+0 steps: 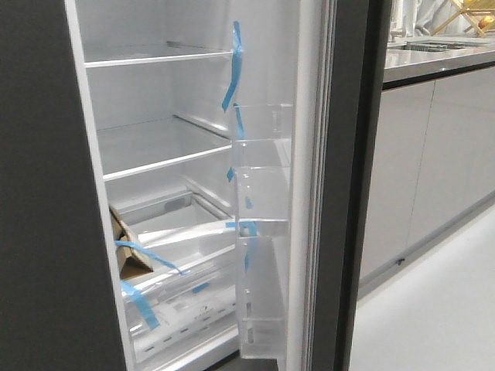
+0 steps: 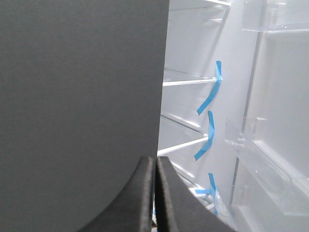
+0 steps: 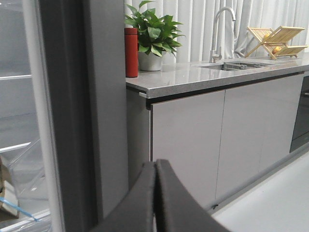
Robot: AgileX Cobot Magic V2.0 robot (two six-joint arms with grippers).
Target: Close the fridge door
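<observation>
The fridge door (image 1: 352,193) stands open, seen edge-on right of the compartment. It is matte dark grey, with a white inner lining and clear bins (image 1: 263,232) stuck with blue tape. Neither gripper shows in the front view. In the left wrist view my left gripper (image 2: 154,162) is shut and empty at the edge of a dark-grey panel (image 2: 77,96), facing the white shelves; the door's bins (image 2: 270,145) show beyond. In the right wrist view my right gripper (image 3: 155,164) is shut and empty, just beside the door's dark outer face (image 3: 96,96).
A dark-grey panel (image 1: 46,193) bounds the compartment's left side. Inside are glass shelves (image 1: 155,154), taped drawers and a cardboard piece (image 1: 128,255). Right of the door stand pale grey cabinets (image 3: 193,140) under a counter with a plant (image 3: 152,34), a red bottle (image 3: 131,50) and a tap (image 3: 219,29).
</observation>
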